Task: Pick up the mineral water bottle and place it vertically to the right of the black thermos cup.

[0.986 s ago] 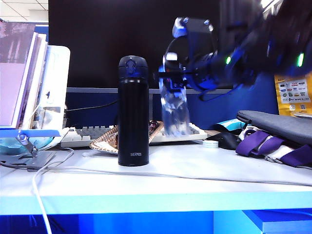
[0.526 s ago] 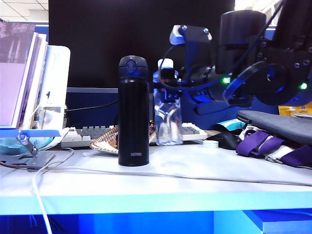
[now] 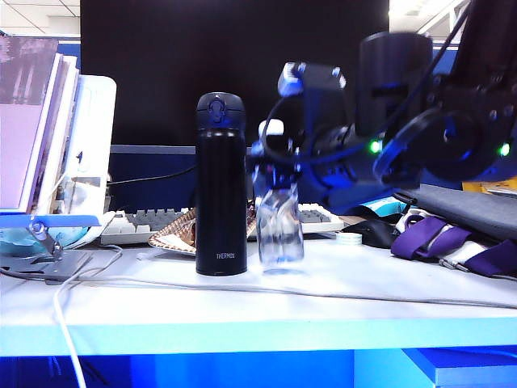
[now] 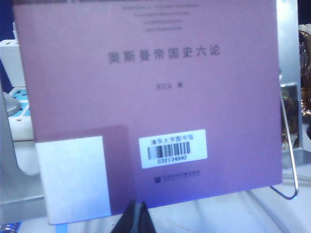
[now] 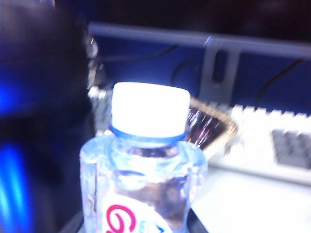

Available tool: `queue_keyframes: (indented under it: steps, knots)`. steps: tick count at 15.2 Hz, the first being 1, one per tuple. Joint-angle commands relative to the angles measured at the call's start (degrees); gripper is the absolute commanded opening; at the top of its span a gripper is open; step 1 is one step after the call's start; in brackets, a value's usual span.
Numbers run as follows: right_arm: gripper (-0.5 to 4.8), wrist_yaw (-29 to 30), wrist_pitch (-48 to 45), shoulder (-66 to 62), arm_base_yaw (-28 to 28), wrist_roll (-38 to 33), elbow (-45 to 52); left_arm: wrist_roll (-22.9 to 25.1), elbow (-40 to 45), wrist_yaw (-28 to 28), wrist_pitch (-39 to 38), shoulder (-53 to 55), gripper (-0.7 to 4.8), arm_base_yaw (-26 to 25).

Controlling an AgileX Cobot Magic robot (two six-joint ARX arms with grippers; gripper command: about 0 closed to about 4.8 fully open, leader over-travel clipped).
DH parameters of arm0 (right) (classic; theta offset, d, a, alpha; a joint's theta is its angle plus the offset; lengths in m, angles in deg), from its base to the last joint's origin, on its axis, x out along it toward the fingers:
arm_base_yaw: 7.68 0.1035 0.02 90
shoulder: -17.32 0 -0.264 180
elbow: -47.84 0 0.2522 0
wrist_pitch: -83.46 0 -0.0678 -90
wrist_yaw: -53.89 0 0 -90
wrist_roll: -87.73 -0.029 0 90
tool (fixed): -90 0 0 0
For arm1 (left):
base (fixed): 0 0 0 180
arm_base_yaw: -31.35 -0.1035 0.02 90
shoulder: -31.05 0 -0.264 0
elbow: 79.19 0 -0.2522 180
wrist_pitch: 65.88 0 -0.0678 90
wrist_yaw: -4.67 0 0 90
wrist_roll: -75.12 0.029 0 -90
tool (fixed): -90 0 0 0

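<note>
While the bottle (image 3: pixel 279 233) is gripped upright by the right gripper (image 3: pixel 275 158) just right of the thermos (image 3: pixel 220 186) — the left gripper (image 4: pixel 136 217) is seen shut, empty — near a book (image 4: pixel 146 102).

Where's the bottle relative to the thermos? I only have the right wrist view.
Observer: In the exterior view the bottle is just right of the thermos, with a small gap between them.
Operator: Is the base down on the table?
Observer: The base looks level with the table and the bottle is roughly upright. I can't confirm contact. The right gripper grips it just under the cap.
Operator: And the left arm?
Observer: The left gripper looks shut. It's facing a purple book propped on a stand.
</note>
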Motion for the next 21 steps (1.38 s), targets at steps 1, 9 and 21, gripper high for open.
queue_keyframes:
  steps: [1, 9, 21]
  knots:
    - [2.20, 0.3, -4.1, -1.2, 0.1, -0.2, -1.3, 0.0, 0.0, 0.2, -0.7, -0.2, -0.05, -0.1]
    - [3.12, 0.3, -3.6, -1.9, 0.1, -0.2, -2.8, 0.0, 0.0, 0.2, -0.7, -0.2, -0.05, -0.1]
    - [3.17, -0.9, -8.4, 2.6, 0.1, 0.5, -2.8, 0.0, 0.0, 0.2, -0.7, -0.2, -0.05, -0.1]
